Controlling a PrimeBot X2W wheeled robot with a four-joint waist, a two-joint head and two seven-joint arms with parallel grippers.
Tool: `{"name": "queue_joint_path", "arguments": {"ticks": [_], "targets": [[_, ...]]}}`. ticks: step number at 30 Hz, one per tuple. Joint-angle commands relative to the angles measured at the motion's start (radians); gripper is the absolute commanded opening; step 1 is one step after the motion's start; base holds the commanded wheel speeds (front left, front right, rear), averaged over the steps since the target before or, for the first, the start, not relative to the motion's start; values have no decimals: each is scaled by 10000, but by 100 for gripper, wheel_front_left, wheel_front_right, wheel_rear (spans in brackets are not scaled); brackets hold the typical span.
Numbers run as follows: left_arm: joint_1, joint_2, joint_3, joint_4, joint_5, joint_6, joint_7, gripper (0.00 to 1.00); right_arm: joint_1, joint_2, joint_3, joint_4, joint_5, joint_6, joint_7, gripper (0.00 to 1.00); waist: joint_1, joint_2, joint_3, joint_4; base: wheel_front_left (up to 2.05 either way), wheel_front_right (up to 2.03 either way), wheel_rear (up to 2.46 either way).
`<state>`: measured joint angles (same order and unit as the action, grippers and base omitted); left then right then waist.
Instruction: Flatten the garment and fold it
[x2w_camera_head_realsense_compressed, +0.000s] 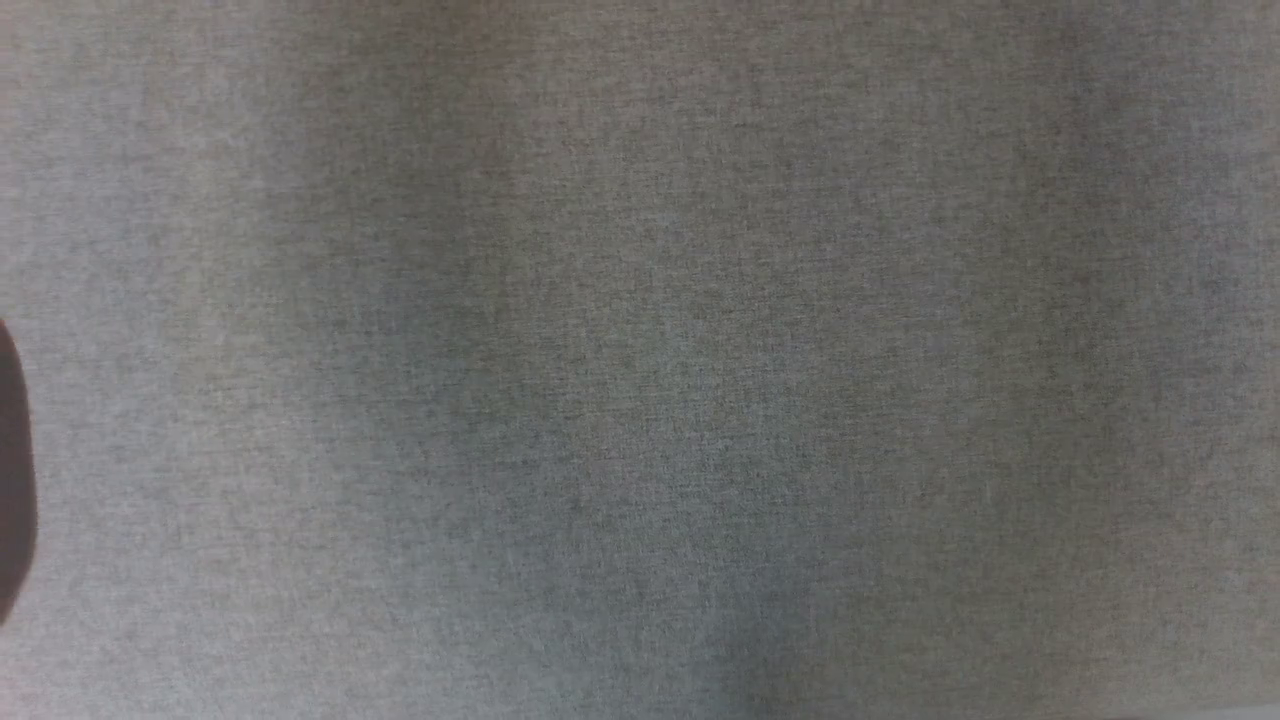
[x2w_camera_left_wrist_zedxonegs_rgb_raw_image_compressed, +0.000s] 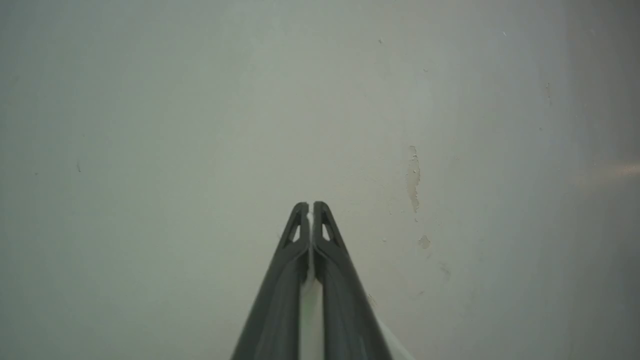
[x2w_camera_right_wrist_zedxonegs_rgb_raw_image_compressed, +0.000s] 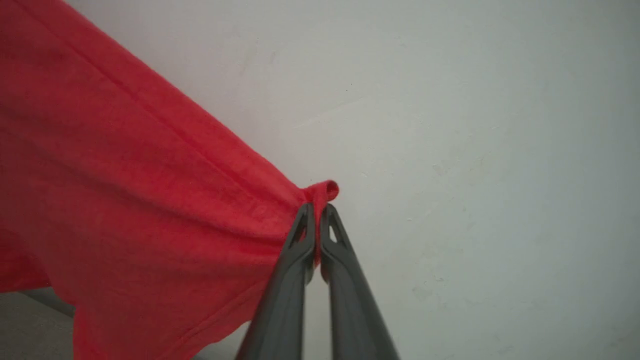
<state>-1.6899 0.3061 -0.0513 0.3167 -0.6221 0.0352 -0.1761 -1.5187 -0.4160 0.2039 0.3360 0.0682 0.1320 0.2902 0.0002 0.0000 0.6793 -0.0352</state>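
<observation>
**A:** Could any lettering be read?

**B:** The part of the red shirt (x2w_camera_right_wrist_zedxonegs_rgb_raw_image_compressed: 125, 200) in view, soft knit cloth, was plain red. A stitched hem line ran slantwise across it.

**A:** Where was it?

**B:** Off the table, hanging in front of a pale painted wall (x2w_camera_right_wrist_zedxonegs_rgb_raw_image_compressed: 475, 150). The right jaws were closed tight on one bunched corner, and a little red fold poked out past the tips of the dark fingers (x2w_camera_right_wrist_zedxonegs_rgb_raw_image_compressed: 285, 300). From there the cloth spread away to the left of the right wrist view, where the picture's left and bottom edges cut it off.

**A:** And the left jaws?

**B:** Pressed together too, dark fingers (x2w_camera_left_wrist_zedxonegs_rgb_raw_image_compressed: 280, 300) nearly touching, with a thin white strip of cloth (x2w_camera_left_wrist_zedxonegs_rgb_raw_image_compressed: 311, 305) pinched between them. It looked like the shirt's white part, though too little of it showed to be sure.

**A:** What else was hard to make out?

**B:** In the head view, a blurred dark reddish shape (x2w_camera_head_realsense_compressed: 12, 470) at the left edge, cut off. I could not tell what it was.

**A:** Room to move?

**B:** A flat grey woven surface (x2w_camera_head_realsense_compressed: 640, 360) lay open across the head view. Ahead of the left jaws was bare wall, with a patch of peeled paint (x2w_camera_left_wrist_zedxonegs_rgb_raw_image_compressed: 413, 177) to their right.
</observation>
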Motion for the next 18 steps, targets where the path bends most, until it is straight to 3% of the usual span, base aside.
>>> {"name": "queue_joint_path", "arguments": {"ticks": [1,10,18], "targets": [[333,97,9,118,-13,-106,-47,0,125,61,39,124,-49,-13,-159,0,-2,0,-178,118,0,0,0],[4143,572,-1098,1102,741,-639,34,0,2813,130,701,1161,759,-13,-635,0,-2,0,-1394,531,0,0,0],[8520,880,-1991,805,730,-772,1000,0,6146,-11,878,803,2085,-13,-749,0,-2,0,-2890,826,0,0,0]]}}
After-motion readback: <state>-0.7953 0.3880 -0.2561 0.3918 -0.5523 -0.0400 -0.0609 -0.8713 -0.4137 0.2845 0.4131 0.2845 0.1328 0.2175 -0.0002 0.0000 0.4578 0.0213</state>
